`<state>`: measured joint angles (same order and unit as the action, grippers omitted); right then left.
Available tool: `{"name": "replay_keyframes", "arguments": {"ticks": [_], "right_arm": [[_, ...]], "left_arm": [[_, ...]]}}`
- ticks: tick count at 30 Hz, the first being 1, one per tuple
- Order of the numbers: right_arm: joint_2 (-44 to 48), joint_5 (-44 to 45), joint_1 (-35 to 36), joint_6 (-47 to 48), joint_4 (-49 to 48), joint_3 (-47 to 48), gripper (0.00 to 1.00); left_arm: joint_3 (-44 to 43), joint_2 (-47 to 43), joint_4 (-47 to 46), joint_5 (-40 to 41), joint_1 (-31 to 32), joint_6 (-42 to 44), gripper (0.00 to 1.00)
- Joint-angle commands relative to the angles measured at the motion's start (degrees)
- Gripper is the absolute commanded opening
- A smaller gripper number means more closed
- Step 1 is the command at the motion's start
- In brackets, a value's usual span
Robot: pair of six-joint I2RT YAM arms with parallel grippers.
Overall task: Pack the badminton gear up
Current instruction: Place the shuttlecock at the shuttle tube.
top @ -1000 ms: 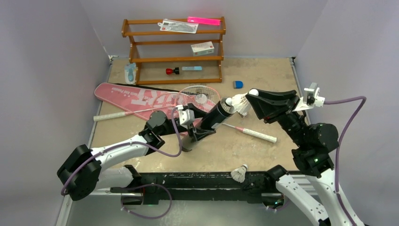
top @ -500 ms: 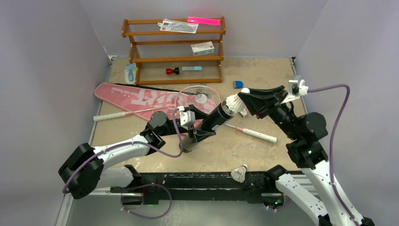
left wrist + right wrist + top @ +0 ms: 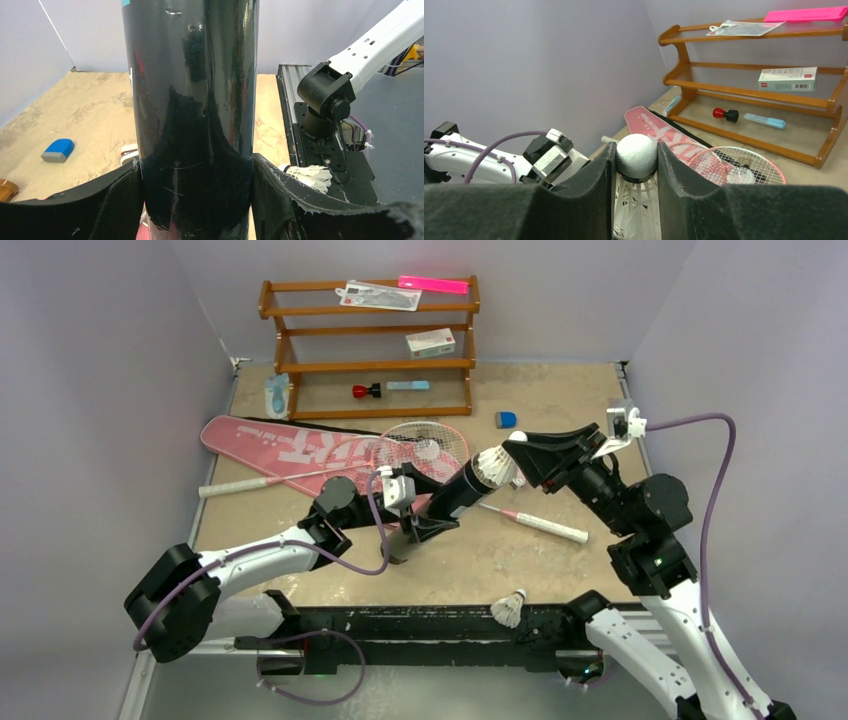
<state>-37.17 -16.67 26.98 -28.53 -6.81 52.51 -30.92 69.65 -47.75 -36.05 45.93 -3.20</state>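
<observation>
At frame centre the left tool (image 3: 424,524) clamps the lower part of the tilted black tube (image 3: 455,492), while the right tool (image 3: 513,454) pinches a white shuttlecock (image 3: 496,469) by its cork, feathers at the tube's upper mouth; another shuttlecock (image 3: 510,608) lies lower centre by the bench (image 3: 560,400) edge.

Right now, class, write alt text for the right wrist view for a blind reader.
The right end effector grips a white shuttlecock by its cork. Behind lie a pink bag and a racket, before a wooden rack.
</observation>
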Motion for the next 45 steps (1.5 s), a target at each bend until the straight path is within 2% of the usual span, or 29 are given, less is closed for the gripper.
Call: {"name": "replay_keyframes", "arguments": {"ticks": [1,12,45], "right_arm": [[0.7,-1.9,0.1,-0.5,1.2,3.8,0.0],[-3.1,-0.8,0.1,-4.0,9.6,10.6,0.0],[-5.4,-1.3,0.1,-5.0,7.3,9.1,0.0]], "left_arm": [[-0.3,0.0,-4.5,-0.7,0.3,0.7,0.45],[-0.3,-0.1,-4.6,-0.8,0.3,0.6,0.45],[-0.3,-0.7,-5.3,-1.5,0.3,-0.4,0.45]]}}
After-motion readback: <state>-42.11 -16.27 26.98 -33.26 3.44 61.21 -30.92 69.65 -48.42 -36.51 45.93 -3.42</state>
